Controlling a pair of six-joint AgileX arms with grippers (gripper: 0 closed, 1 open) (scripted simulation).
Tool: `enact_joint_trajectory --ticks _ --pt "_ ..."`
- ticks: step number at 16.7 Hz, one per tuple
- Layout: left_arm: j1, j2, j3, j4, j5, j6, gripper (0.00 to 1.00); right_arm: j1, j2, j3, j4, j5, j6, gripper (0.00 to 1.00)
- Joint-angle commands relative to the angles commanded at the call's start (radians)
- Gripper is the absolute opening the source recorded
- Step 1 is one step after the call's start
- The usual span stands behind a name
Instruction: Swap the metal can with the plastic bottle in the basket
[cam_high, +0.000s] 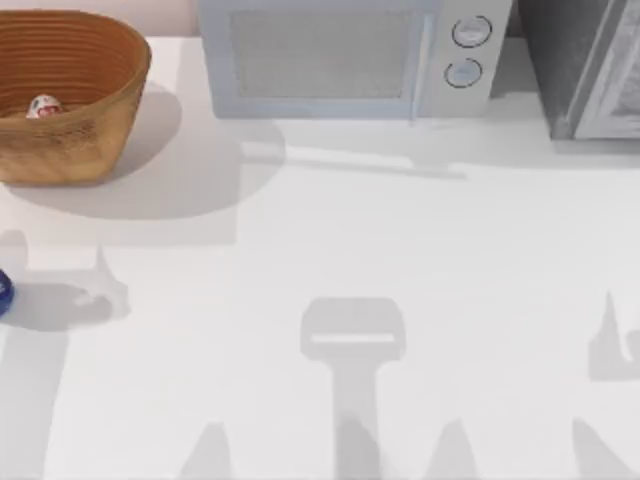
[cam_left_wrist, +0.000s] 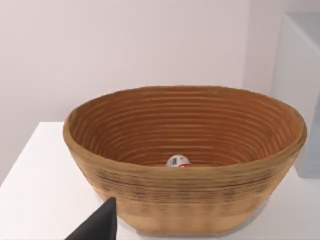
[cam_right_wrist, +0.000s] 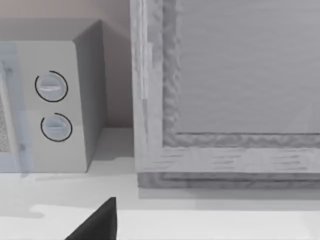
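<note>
Swap not begun: metal can (cam_high: 44, 106) sits inside basket (cam_high: 100, 130) at upper left of the top view, plastic bottle (cam_high: 3, 293) on desk (cam_high: 350, 250) at left edge; finger state cannot tell; next, left arm lifts can out.

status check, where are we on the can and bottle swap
Left finger short of the basket, grip unseen. Metal can still inside. Plastic bottle at table's left edge. Nothing blocking.

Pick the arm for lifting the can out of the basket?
Left, probably. Its wrist camera faces the basket with the can inside, at the table's left; the right one faces the grey cabinet.
</note>
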Motion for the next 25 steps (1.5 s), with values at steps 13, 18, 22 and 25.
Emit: enact_joint_trajectory --ticks 13,18,22,25 --pt "0.055 1.235 1.185 -0.649 0.138 0.066 1.00 0.000 0.000 0.000 0.000 0.000 0.000 1.00" --pt "0.074 1.688 1.610 -0.889 0.195 0.081 1.00 0.000 0.000 0.000 0.000 0.000 0.000 1.00" --pt "0.087 1.969 1.872 -1.038 0.231 0.087 1.00 0.000 0.000 0.000 0.000 0.000 0.000 1.00" --pt "0.093 2.109 2.002 -1.112 0.249 0.090 1.00 0.000 0.000 0.000 0.000 0.000 0.000 1.00"
